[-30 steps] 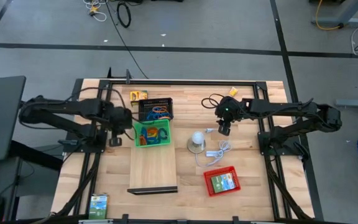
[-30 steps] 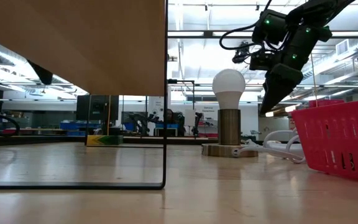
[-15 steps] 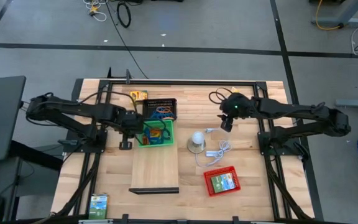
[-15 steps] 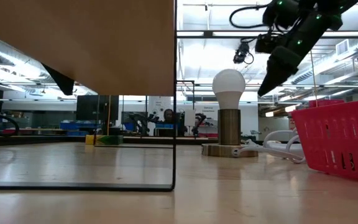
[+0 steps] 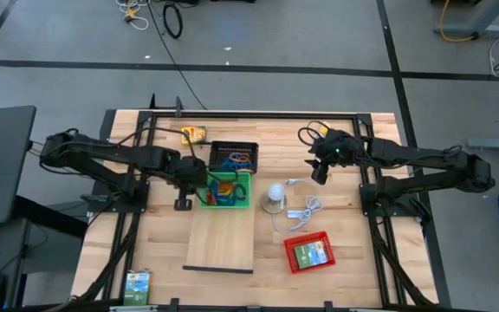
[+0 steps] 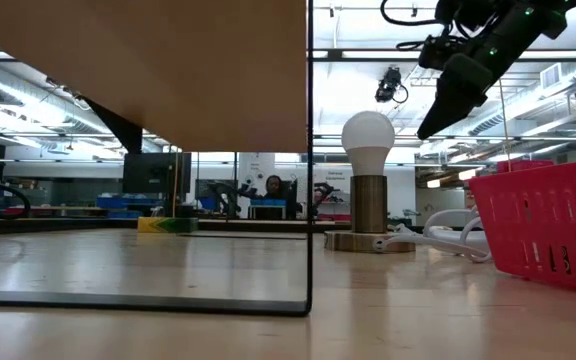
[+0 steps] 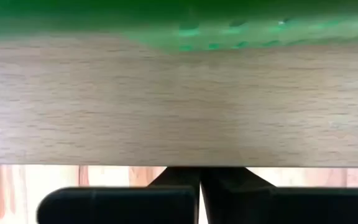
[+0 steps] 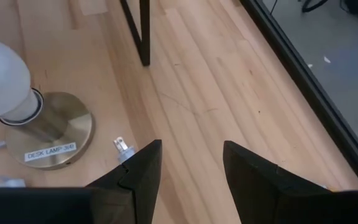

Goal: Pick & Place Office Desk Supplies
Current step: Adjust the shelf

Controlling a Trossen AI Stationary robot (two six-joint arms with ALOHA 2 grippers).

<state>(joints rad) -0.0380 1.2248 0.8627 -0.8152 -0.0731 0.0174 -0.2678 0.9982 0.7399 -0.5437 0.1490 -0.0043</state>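
Left hand [image 5: 183, 204] closed beside wooden board [image 5: 222, 234].

Changes vs a sec ago, all placed rel. to the lamp [image 5: 273, 197]:

- Board [image 5: 222, 236] slid toward the lamp; its edge now sits much nearer.
- Green tray [image 5: 226, 190] & black tray [image 5: 234, 157] rode along w/ the board, both closer to the lamp.
- Left gripper [image 5: 183, 204], fingers together at the board's far side from the lamp, moved lamp-ward w/ it.
- Right gripper [image 5: 320, 175] stayed over the same spot by the lamp, but higher in low view.
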